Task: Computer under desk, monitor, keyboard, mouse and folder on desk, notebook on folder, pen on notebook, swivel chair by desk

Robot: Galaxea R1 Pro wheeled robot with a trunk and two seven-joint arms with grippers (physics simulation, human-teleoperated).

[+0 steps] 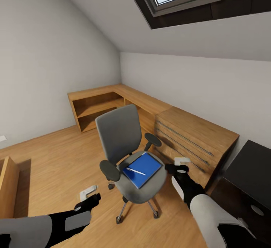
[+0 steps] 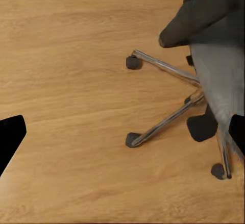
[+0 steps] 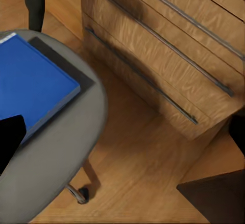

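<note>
Both the left gripper point(image 1: 89, 195) and right gripper point(image 1: 181, 166) hang open and empty; between them, the thin, light, probably slippery folder point(image 1: 142, 169) lies on the swivel chair point(image 1: 124, 135), best pinched at its edge.

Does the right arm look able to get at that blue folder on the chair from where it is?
Probably yes. The right gripper hangs just beside the chair seat, level with the folder, with nothing between them. The armrest sits farther back, and a pen lies on the folder.
</note>
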